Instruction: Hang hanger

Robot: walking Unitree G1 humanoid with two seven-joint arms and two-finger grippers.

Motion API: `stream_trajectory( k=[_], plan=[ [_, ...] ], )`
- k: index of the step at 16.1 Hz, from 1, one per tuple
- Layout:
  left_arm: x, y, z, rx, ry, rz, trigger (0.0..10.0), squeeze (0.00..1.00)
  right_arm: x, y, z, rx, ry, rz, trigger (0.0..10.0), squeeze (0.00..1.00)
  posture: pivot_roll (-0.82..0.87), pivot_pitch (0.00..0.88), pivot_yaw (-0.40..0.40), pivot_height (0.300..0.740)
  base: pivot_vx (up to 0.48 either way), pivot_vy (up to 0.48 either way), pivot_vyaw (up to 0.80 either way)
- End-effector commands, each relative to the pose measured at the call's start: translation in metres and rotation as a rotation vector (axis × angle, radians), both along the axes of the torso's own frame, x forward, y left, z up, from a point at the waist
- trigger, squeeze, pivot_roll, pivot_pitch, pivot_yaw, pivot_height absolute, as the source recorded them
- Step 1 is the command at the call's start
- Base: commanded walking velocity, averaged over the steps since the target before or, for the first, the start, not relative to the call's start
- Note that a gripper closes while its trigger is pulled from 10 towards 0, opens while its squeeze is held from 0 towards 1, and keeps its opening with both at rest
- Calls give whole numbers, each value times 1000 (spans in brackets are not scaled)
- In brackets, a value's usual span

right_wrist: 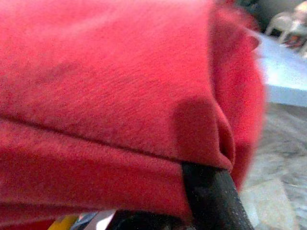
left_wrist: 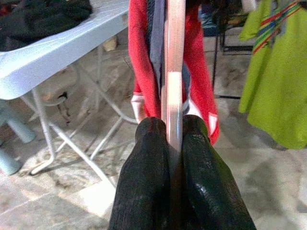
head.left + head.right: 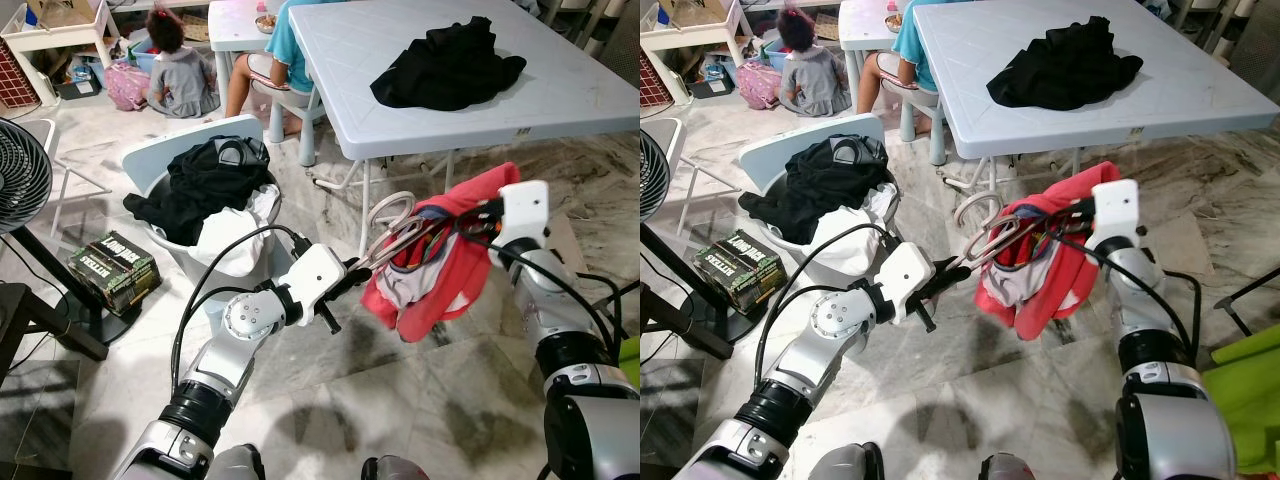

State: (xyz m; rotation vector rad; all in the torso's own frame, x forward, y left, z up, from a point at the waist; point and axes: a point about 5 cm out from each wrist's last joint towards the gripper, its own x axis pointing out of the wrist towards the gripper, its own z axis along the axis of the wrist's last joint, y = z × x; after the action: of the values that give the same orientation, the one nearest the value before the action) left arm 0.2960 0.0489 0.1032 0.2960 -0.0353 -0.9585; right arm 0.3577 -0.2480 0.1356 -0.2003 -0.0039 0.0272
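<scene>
Hanger (image 3: 392, 232) at frame centre, pinched by left claw (image 3: 352, 270). Red shirt (image 3: 445, 255) draped over right claw (image 3: 478, 222); cannot tell its fingers' state. Desk (image 3: 560, 90) upper right.

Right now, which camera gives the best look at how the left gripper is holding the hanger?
The left wrist view: the left gripper has both black fingers shut on the pale hanger, with the red garment beyond. The eye views show the hanger from afar. The right wrist view shows red cloth.

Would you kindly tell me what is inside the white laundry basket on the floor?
The laundry basket holds black clothes heaped over white cloth. Whatever lies deeper is covered by that pile.
</scene>
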Motion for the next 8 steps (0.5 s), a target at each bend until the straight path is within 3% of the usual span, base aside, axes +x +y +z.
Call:
stream_trajectory(
  k=[1, 5, 7, 8],
  plan=[
    [3, 3, -3, 44, -14, 21, 0, 0, 3, -9, 13, -6, -56, -56, 0, 0, -59, 70, 2, 740, 0, 0, 0],
    [5, 16, -20, 156, 27, 85, 0, 0, 7, -11, 33, -25, -148, -110, 0, 0, -58, 68, 7, 740, 0, 0, 0],
    [1, 17, -25, 182, 48, 65, 0, 0, 10, -13, 42, -35, -177, -145, 0, 0, -55, 67, 1, 740, 0, 0, 0],
    [-8, 16, -29, 198, 74, 5, 0, 0, 13, -14, 48, -32, -193, -173, 0, 0, -47, 65, -5, 740, 0, 0, 0]
  ],
)
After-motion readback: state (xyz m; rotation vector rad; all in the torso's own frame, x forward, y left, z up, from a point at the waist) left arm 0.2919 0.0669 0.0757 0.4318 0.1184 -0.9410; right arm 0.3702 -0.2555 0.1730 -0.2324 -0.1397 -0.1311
